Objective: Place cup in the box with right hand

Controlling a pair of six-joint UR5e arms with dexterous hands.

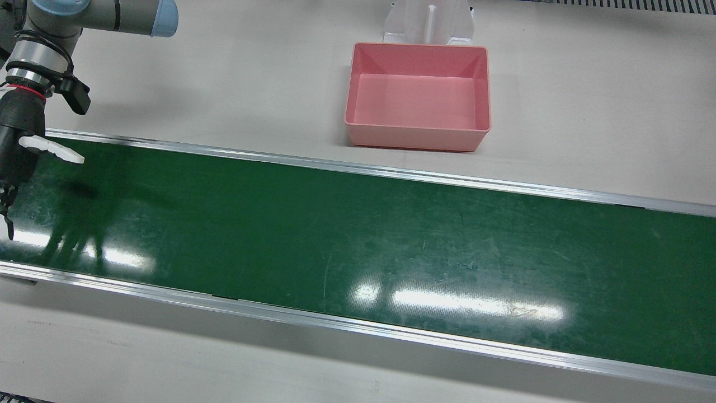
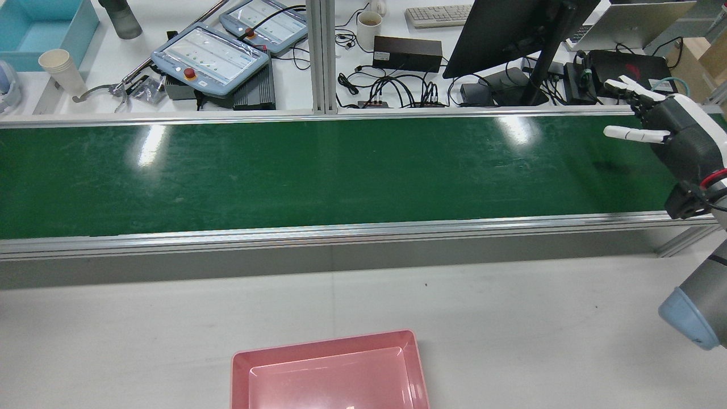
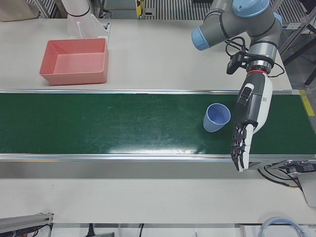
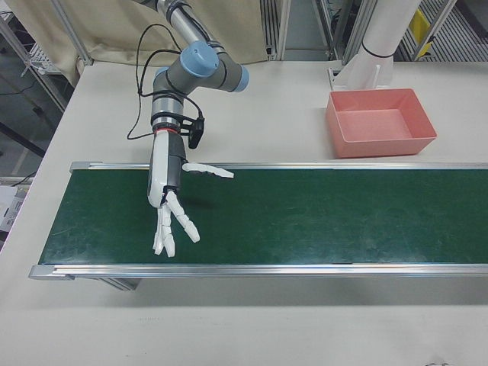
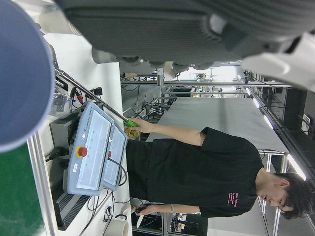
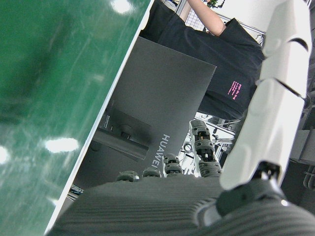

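Right-front view: right robot hand (image 4: 171, 207) hangs over the left end of the green belt (image 4: 328, 217), fingers spread wide and pointing down toward the near rail, thumb out toward frame right. It holds nothing. No cup anywhere on this half of the belt.

Front view agrees: right robot hand (image 1: 17, 151) is at the far left edge of the frame, the belt beside it is bare, and the pink box (image 1: 414, 140) sits empty on the tabletop (image 1: 587, 112) at upper centre, just past the far rail.

Cup shows only in the left-front view: blue cup (image 3: 216, 117) on the belt at right of centre, mouth tipped up toward the camera; upright or leaning, cannot tell. Left robot hand (image 3: 247, 126) is just to its right in the frame, fingers straight and loose, gripping nothing; touching the cup or not, cannot tell. Left hand view has the cup as a blue blur at the left edge.

Key relation: cup lies well apart from the right robot hand, along the belt's long axis, at the other end, past the box. Left robot hand is far nearer, but the task names the right. My read: either the belt carries the cup over or the right robot hand travels down the belt. Belt between them is clear; the left robot hand beside the cup could get in the way.

Far side in the rear view: monitor (image 2: 511, 28) and cables, off the work area.
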